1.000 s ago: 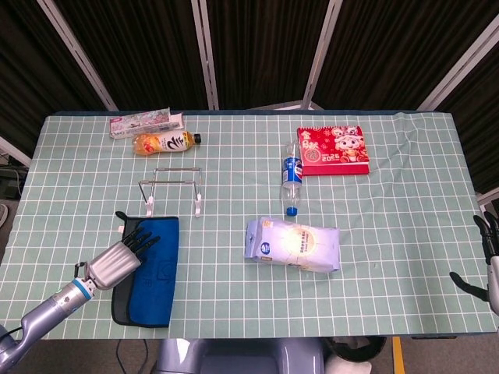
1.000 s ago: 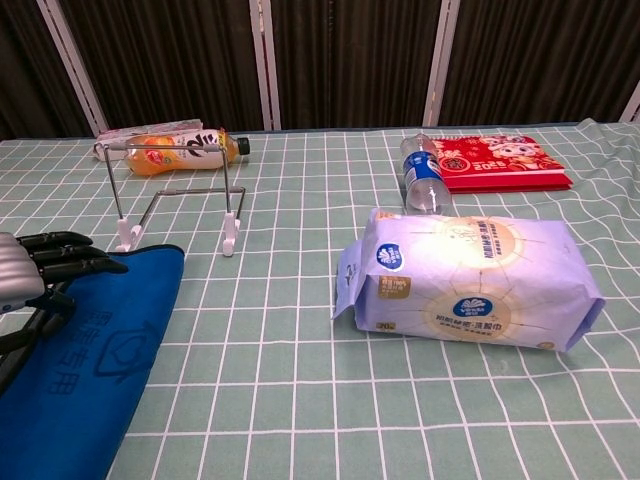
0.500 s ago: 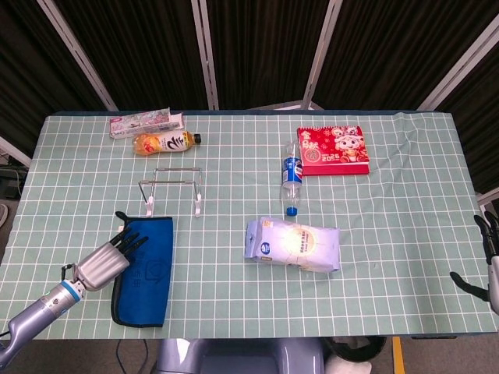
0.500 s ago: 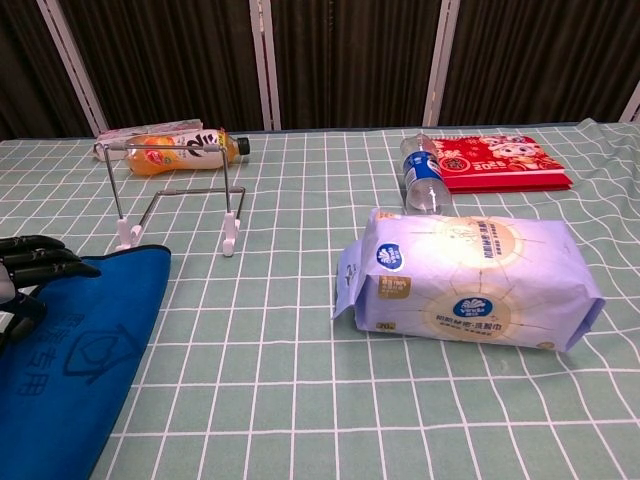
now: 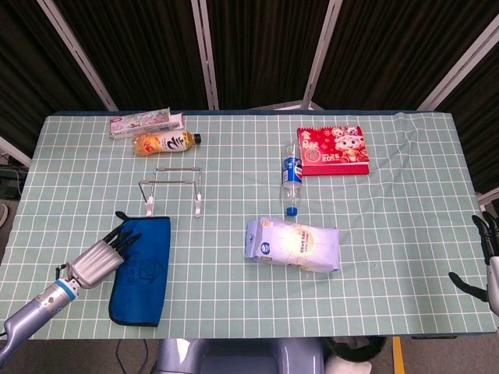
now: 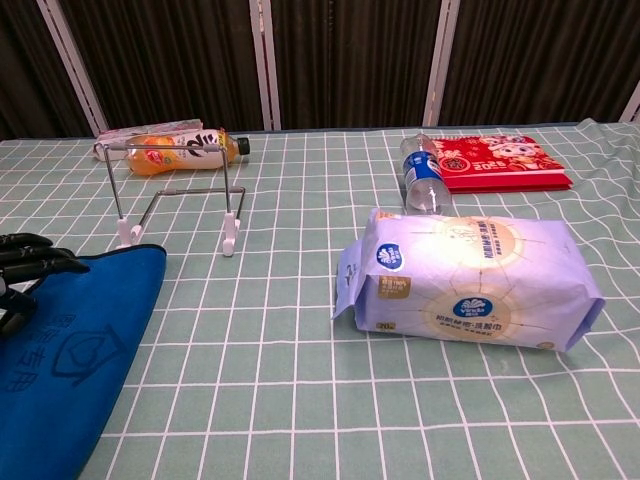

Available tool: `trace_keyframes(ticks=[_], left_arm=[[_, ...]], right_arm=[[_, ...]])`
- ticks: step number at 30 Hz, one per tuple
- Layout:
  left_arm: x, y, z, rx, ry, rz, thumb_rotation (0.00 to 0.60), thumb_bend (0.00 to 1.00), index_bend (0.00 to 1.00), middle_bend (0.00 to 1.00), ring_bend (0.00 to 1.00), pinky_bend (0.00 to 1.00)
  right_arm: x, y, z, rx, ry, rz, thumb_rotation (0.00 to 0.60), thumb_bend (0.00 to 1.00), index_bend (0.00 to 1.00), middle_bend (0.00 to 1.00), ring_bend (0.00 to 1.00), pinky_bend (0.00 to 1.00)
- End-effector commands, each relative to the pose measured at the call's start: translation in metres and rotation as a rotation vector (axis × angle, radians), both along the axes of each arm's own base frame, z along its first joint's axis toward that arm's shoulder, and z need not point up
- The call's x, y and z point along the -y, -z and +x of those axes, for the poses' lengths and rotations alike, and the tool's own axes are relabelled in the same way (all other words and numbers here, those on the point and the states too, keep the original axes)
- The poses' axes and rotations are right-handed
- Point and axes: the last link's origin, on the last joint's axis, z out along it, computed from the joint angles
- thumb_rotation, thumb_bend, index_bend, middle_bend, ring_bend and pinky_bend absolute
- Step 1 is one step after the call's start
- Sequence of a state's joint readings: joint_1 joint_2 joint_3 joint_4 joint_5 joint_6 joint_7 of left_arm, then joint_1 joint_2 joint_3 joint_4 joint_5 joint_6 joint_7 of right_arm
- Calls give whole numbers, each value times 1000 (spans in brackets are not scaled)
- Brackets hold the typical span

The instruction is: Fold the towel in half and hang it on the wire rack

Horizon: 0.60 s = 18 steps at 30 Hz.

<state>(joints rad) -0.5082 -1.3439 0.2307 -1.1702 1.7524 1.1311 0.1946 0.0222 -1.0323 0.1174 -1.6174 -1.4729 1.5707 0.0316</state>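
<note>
The left robot hand [image 5: 100,255] lies with fingers stretched out on the blue towel's [image 5: 145,269] left edge. The wire rack [image 5: 173,189] stands just beyond its fingertips. The right robot hand [image 5: 489,253] hangs spread, off the desk [image 5: 390,195] edge.

At the lower left of the head view our left hand [image 5: 100,258] lies low, dark fingers [image 5: 122,237] stretched forward and slightly apart, its forearm running off the bottom left corner. In the chest view only its fingertips [image 6: 28,258] show at the left edge. Our right hand [image 5: 490,257] sits at the far right edge, fingers spread and holding nothing.
</note>
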Motion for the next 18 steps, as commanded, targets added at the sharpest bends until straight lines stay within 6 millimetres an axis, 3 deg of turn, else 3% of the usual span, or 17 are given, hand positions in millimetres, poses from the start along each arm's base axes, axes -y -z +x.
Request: trace_keyframes(ticks=[1, 2, 4, 13, 15, 16, 17, 18], left_arm=[[1, -1, -2, -2, -11, -7, 600, 183, 148, 0, 0, 0], [2, -2, -4, -8, -12, -6, 600, 73, 49, 0, 0, 0], [2, -9, -7, 0, -30, 8, 600, 8, 0, 0, 0, 0], [1, -38, -4, 169, -123, 85, 600, 0, 0, 12, 0, 0], [-3, -45, 0, 218, -145, 113, 600, 0, 0, 231, 148, 31], [-5, -46, 3, 240, -164, 121, 600, 0, 0, 466, 363, 183], [-7, -48, 6, 270, -190, 127, 600, 0, 8, 704, 628, 427], [-8, -48, 10, 293, -210, 132, 600, 0, 28, 825, 782, 624]], right_arm=[[0, 0, 0, 1, 0, -1, 600, 0, 0, 0, 0, 0], [0, 0, 0, 0, 0, 0, 600, 0, 0, 0, 0, 0], [0, 1, 1, 0, -2, 3, 600, 0, 0, 0, 0, 0], [-2, 0, 3, 4, -14, 2, 600, 0, 0, 0, 0, 0], [-2, 0, 3, 5, -17, 4, 600, 0, 0, 0, 0, 0], [-3, 0, 4, 6, -19, 5, 600, 0, 0, 0, 0, 0], [-3, 0, 4, 7, -21, 6, 600, 0, 0, 0, 0, 0], [-3, 0, 5, 8, -23, 7, 600, 0, 0, 0, 0, 0]])
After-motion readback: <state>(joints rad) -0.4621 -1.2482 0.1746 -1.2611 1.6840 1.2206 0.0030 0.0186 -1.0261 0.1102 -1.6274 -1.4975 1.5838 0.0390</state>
